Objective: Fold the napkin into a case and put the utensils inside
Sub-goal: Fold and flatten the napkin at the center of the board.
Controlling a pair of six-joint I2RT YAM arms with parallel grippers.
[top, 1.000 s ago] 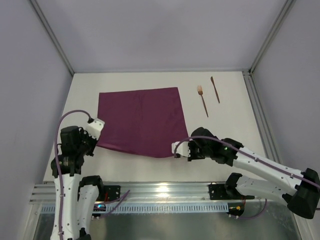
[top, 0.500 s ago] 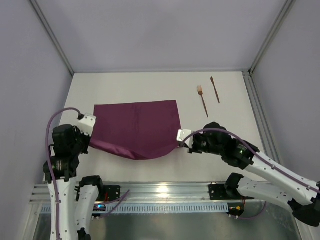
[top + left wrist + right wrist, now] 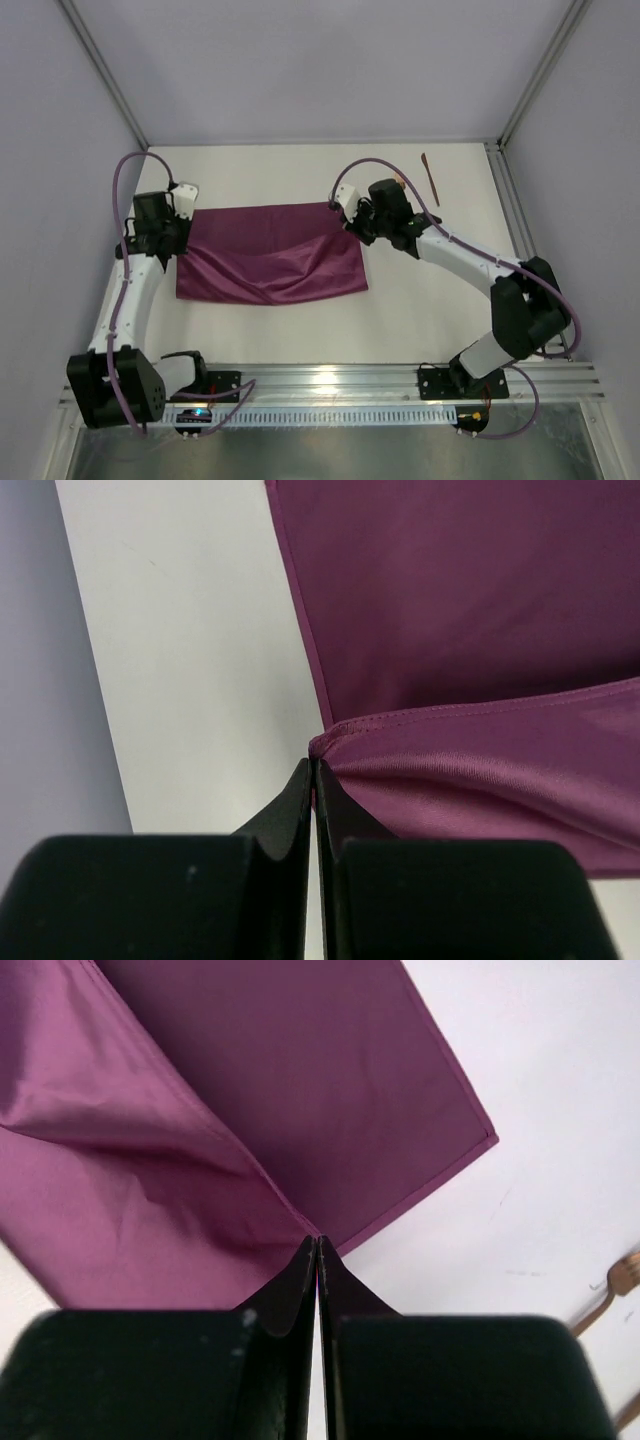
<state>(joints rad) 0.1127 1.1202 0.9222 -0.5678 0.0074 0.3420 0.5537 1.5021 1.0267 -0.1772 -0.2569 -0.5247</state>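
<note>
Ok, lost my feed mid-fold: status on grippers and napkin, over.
Left gripper and right gripper each shut on a napkin corner. Napkin partly doubled over, top layer slack. Fork, knife off to its right, clear.

The left claw [image 3: 182, 218] and right claw [image 3: 352, 212] seemingly pinch the partly folded napkin [image 3: 270, 268] at its near corners.

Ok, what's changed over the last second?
The left claw and the right claw, each shut on a near corner of the magenta-purple cloth napkin, carried those corners partway toward its far edge, folding it over. The slim copper-coloured knife stayed put.
</note>
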